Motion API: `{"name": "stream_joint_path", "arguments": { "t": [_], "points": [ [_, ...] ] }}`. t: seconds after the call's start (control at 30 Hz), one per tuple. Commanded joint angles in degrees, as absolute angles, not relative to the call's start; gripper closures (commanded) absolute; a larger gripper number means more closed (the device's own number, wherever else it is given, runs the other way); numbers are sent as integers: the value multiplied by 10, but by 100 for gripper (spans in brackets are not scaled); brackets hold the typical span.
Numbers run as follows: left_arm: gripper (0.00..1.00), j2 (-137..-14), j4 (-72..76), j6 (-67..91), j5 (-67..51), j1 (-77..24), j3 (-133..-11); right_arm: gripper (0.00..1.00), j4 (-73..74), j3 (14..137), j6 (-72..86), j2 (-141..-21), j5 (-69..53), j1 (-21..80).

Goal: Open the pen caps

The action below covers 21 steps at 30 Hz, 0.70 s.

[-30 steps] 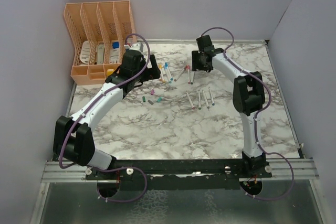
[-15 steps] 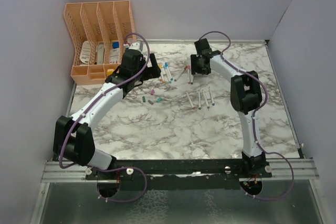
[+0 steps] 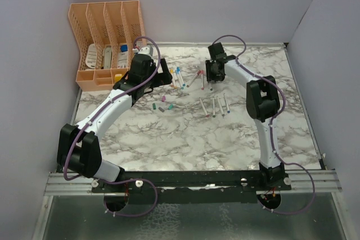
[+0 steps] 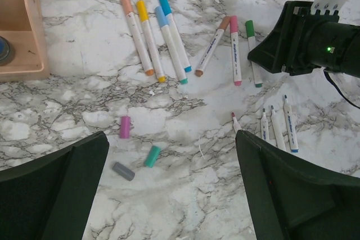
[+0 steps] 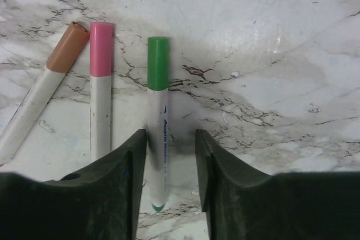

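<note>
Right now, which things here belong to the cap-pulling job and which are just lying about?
Job: green-capped pen, straddled by the closing right gripper; pink-capped pen; brown-capped pen; four more capped pens; uncapped pens; pink loose cap; teal loose cap; grey loose cap.
Lying about: orange organiser; small items inside it.

Between the right fingers the green-capped pen blurs low down, contact unclear; left of them, the brown-capped pen is cut off.
</note>
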<state>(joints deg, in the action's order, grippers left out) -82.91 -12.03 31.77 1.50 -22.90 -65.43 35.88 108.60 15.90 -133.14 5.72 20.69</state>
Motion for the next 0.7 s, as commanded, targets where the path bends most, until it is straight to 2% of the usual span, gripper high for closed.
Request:
{"name": "stream_joint_path", "arguments": {
  "t": [0.0, 0.13, 0.17, 0.27, 0.43, 0.57, 0.67],
  "points": [
    [1, -823, -104, 328, 5, -227, -649, 69, 365, 1055, 158, -1338, 54, 210],
    [1, -822, -98, 338, -4, -228, -646, 96, 360, 1013, 158, -1326, 56, 206],
    [1, -821, -96, 341, -7, -228, -644, 98, 358, 1002, 159, -1322, 55, 204],
    [1, -818, -84, 359, -24, -228, -638, 99, 322, 967, 158, -1291, 54, 192],
    [3, -813, -25, 416, -76, -228, -598, 99, 190, 866, 122, -1154, 47, 191],
    [4, -821, 23, 454, -108, -229, -580, 99, 138, 805, 80, -1055, -42, 191],
    [5, -836, 41, 469, -121, -234, -586, 99, 157, 789, 71, -1019, -131, 191]
  ]
}}
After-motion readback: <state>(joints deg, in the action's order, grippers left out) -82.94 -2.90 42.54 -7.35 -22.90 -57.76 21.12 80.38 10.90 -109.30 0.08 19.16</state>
